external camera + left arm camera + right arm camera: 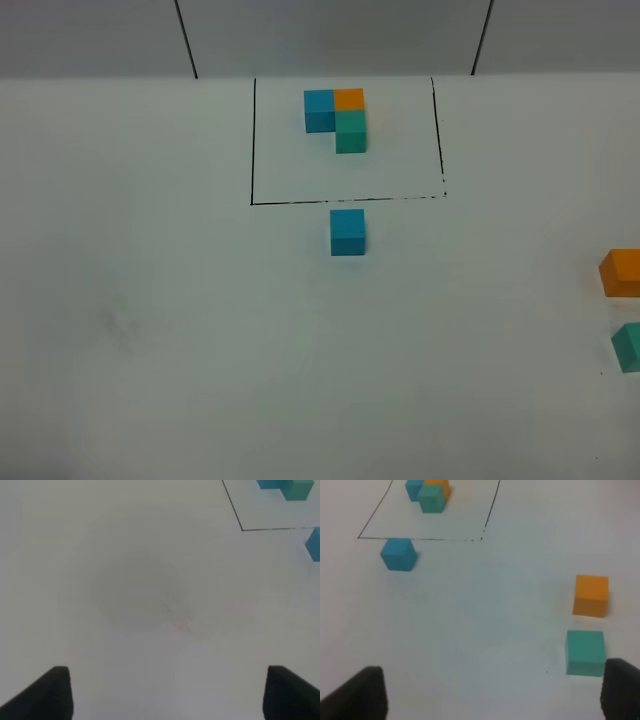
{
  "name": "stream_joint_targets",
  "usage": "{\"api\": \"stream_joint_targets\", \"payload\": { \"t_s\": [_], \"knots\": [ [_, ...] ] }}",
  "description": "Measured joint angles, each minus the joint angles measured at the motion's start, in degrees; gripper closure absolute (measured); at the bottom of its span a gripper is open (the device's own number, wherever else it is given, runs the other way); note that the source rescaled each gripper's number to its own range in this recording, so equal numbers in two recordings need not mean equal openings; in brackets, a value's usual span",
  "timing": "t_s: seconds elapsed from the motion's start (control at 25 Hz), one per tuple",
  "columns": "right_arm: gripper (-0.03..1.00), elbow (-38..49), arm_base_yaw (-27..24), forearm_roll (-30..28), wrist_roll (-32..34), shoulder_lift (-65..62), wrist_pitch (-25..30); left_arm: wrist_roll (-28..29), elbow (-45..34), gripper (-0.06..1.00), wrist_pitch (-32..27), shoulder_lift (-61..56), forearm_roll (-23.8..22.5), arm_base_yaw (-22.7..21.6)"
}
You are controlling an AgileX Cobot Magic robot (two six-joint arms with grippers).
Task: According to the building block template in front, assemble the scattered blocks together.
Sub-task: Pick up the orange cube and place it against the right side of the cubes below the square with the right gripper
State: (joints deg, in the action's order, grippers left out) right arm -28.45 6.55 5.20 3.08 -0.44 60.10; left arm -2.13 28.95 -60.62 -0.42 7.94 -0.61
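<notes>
The left jaws are held spread wide, released, with nothing between the two dark fingertips (47, 695); only bare white table (180, 330) is seen beneath them. The right jaws are likewise held wide apart and grasp nothing; the fingertips (362, 695) are shown above the table, and the loose teal-green cube (628, 347) lies just beside one of them, outside the gap.

In the high view, the building block template (395, 150) is placed at 12 o'clock on the table. It is drawn as a thin black rectangle. Inside it an L is formed by three touching cubes: a template orange cube (349, 99), a template blue cube (319, 108) at its 9 o'clock and a template teal-green cube (351, 132) at its 6 o'clock.

The scattered blocks are found apart from one another. The loose blue cube (348, 232) is set just outside the rectangle, at 6 o'clock of its near line; whether the line is touched cannot be told. The loose orange cube (622, 272) is cut by the picture's edge at 3 o'clock. The loose teal-green cube is seen at its 6 o'clock, near it but not touching.
</notes>
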Motion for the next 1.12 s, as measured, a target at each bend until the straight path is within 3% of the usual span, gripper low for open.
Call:
{"api": "stream_joint_targets", "payload": {
  "t_s": [0.28, 0.76, 0.88, 1.12],
  "knots": [
    [0.14, 0.0, 0.0, 0.0, 0.0, 0.0, 0.0, 0.07, 0.0, 0.26, 0.0, 0.0, 0.04, 3.0],
    [0.09, 0.0, 0.0, 0.05, 1.83, 1.12, 0.1, 0.07, 0.0, 0.26, 0.0, 0.0, 0.04, 3.0],
    [0.08, -0.6, 0.0, 1.42, 5.57, 6.77, 0.97, 0.07, 0.0, 0.26, 0.0, 0.0, 0.04, 3.0],
    [0.08, -4.99, 0.0, 2.42, 6.75, 27.48, -0.81, 0.07, 0.0, 0.26, 0.0, 0.0, 0.04, 3.0]
  ]
}}
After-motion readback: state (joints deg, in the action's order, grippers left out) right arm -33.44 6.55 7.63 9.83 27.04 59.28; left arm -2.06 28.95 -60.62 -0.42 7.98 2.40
